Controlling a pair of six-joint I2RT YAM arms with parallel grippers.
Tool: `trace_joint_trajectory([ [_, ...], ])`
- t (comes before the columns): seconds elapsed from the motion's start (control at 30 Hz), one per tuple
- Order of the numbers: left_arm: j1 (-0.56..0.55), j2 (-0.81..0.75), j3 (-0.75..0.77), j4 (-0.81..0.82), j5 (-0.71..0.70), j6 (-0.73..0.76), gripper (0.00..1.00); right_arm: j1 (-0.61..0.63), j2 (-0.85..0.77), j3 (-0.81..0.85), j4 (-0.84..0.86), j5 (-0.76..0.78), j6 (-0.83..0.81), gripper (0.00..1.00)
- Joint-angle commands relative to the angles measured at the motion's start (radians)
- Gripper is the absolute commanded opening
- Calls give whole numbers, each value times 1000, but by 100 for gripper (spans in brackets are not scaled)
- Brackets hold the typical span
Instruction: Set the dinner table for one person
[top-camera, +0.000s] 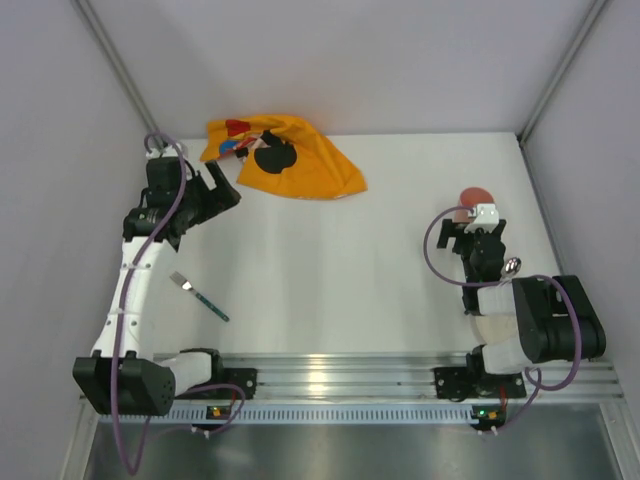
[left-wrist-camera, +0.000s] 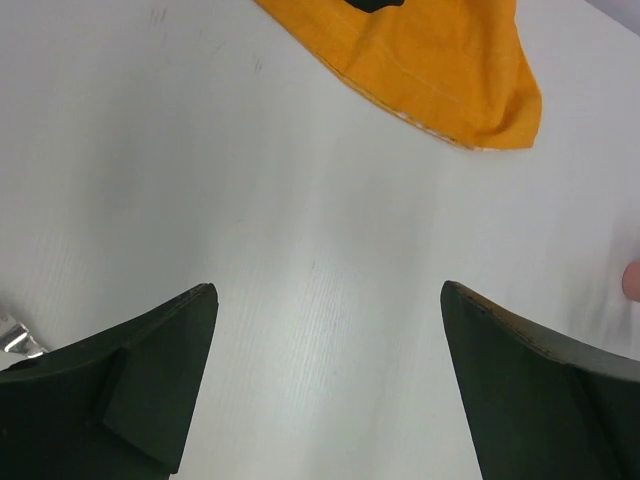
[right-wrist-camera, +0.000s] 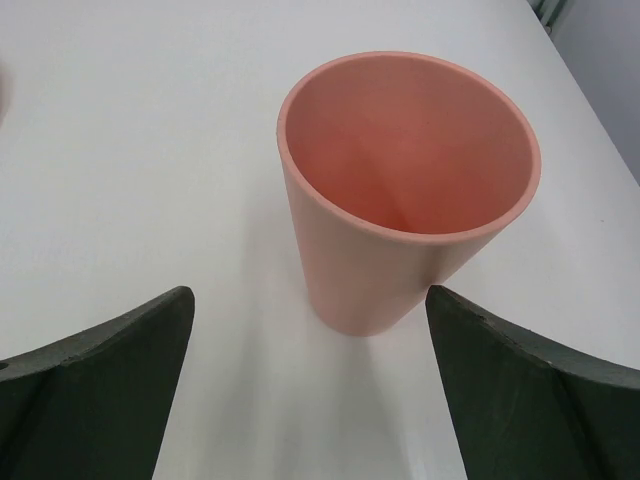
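**A:** Two sets of jaws, and both stand wide apart with nothing between them. The left jaws hang tilted over bare white counter (left-wrist-camera: 300, 200), their dark fingers (left-wrist-camera: 150, 380) at either side of the wrist view.

**B:** And the right jaws?

**A:** Just as wide. A pink cup (right-wrist-camera: 400, 200) stands upright on the counter just ahead of them, in line with the gap. Neither finger (right-wrist-camera: 100, 380) touches it.

**B:** What lies further out on the left side?

**A:** An orange cloth (top-camera: 285, 155) sits crumpled just beyond the left jaws, at the far left of the counter. Black and red print shows on its folds. On the near side of that arm, a fork (top-camera: 198, 297) with a teal handle lies flat, well apart from the cloth.

**B:** And on the right?

**A:** In the top view the cup stands toward the far right of the counter, well apart from the cloth. A small shiny metal piece (top-camera: 512, 266) shows beside the right arm. It may be a spoon bowl, but it is too small to tell for sure.

**B:** Where is the counter itself in all this?

**A:** It carries everything. It is a plain white rectangle that fills the space between the grey walls. A ridged aluminium rail (top-camera: 340, 375) runs along its near edge, and both arm bases are bolted there.
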Motion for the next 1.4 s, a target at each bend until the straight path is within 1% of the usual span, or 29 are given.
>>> trace_joint_trajectory([
  [0.0,4,0,82,-113,-33,-33,99,-9,0,10,70,-11,3,100],
  [0.1,4,17,72,-144,6,-28,98,-8,2,8,71,-12,5,100],
  [0.27,4,-69,-62,-84,27,-68,99,-9,3,11,68,-12,3,100],
  [0.33,2,-92,-67,-93,37,-68,99,-5,0,10,80,-6,-1,100],
  [0.37,2,-96,-65,-96,43,-53,99,6,-42,19,35,12,-12,100],
  [0.4,2,-104,-67,-101,34,-46,99,56,-91,77,-28,35,-60,100],
  [0.43,2,-107,-68,-113,21,-40,98,95,-140,146,-297,73,-87,100],
  [0.47,2,-110,-79,-114,5,-28,99,132,-205,232,-441,119,-92,100],
  [0.5,-1,-116,-86,-116,-3,-20,98,187,-216,428,-573,106,-64,100],
  [0.53,-6,-118,-96,-116,-15,-14,98,205,-216,537,-809,69,-28,100],
  [0.57,-15,-116,-105,-121,-29,-16,98,218,-180,638,-890,-78,23,100],
  [0.6,-16,-112,-106,-127,-26,-17,98,219,-146,774,-924,-159,245,100],
  [0.63,-18,-112,-108,-128,-19,-22,99,219,-106,816,-927,-229,396,100],
  [0.67,-21,-112,-109,-127,-15,-25,98,219,1,846,-915,-265,548,100],
  [0.7,-21,-112,-108,-122,-9,-23,98,222,79,929,-883,-367,711,100],
  [0.73,-23,-110,-103,-122,-14,-17,98,241,176,1029,-900,-468,726,100],
  [0.77,-30,-106,-87,-130,-17,-14,99,274,385,1182,-1052,-495,700,100],
  [0.8,-35,-93,-73,-140,-23,-11,99,361,495,1546,-1392,-442,581,100],
  [0.83,-36,-89,-62,-147,-23,-7,99,405,600,1720,-1506,-390,535,100],
  [0.87,-38,-92,-53,-157,-23,-7,99,454,797,1886,-1595,-350,510,100],
  [0.9,-38,-98,-51,-159,-25,-8,98,462,884,2165,-1663,-350,528,100],
  [0.93,-39,-102,-51,-159,-22,-11,98,465,954,2255,-1717,-359,565,100],
  [0.97,-39,-116,-53,-168,-22,-11,98,459,1021,2292,-1711,-348,607,100],
  [1.0,-39,-124,-53,-173,-28,-13,98,454,1028,2265,-1678,-322,693,100],
  [1.03,-38,-135,-56,-176,-32,-14,98,450,1019,2215,-1647,-269,730,100],
  [1.07,-38,-151,-59,-188,-40,-11,98,442,988,2102,-1609,-246,782,100],
  [1.13,-38,-173,-71,-203,-64,-4,98,440,976,2052,-1556,-189,795,100],
  [1.3,-38,-224,-123,-213,-106,-2,99,440,1082,2177,-1706,-115,761,100],
  [1.37,-38,-219,-133,-214,-103,-3,99,440,1094,2170,-1740,-61,757,100],
])
